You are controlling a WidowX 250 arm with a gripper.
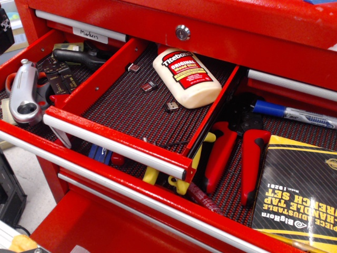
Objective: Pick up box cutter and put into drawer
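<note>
The box cutter (22, 90) is a silver-grey metal knife with a round hole at its near, wider end. It lies at the far left in the wider lower drawer, on top of orange-handled scissors (9, 81) and beside a black tool. The drawer (116, 145) is the narrow shallow red one with a silver bar handle. It stands pulled open in the middle, just right of the box cutter and a level higher, and its black-red mesh liner (131, 113) is mostly bare at the front. No gripper shows in this view.
A Titebond glue bottle (185, 76) and three small metal pieces (171, 106) lie in the narrow drawer. Red-handled pliers (231, 158), a blue marker (295, 113) and a black-yellow tap wrench box (300, 195) fill the lower drawer's right side. Yellow-handled tools (179, 183) lie under the narrow drawer.
</note>
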